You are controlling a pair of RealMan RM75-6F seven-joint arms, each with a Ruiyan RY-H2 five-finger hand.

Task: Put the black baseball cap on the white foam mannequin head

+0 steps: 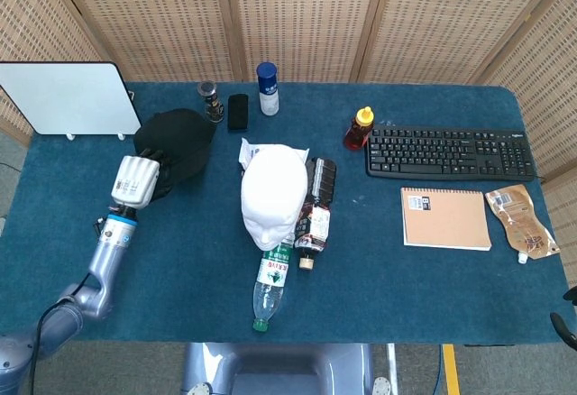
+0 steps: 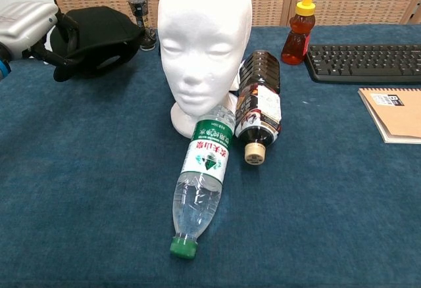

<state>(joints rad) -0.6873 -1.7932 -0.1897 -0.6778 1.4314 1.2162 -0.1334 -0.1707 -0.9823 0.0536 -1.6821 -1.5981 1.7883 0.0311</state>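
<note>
Gripping the black baseball cap (image 1: 177, 142) at its near edge, the left hand (image 1: 133, 179) holds it just off the table (image 1: 180, 260), left of the mannequin head (image 1: 273, 192); soft, light fabric will likely sag, so the stiffer brim seems the better hold.

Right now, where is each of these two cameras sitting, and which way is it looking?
Head view: sits high, looking down on the whole blue table; the left arm and left hand show, gripping the black cap.
Chest view: sits low at the table's near edge, looking down at a slant over the table and the foam head; only the left hand shows, top left.
Shared: hand, cap, foam head, the lying bottles, keyboard, notebook.
</note>
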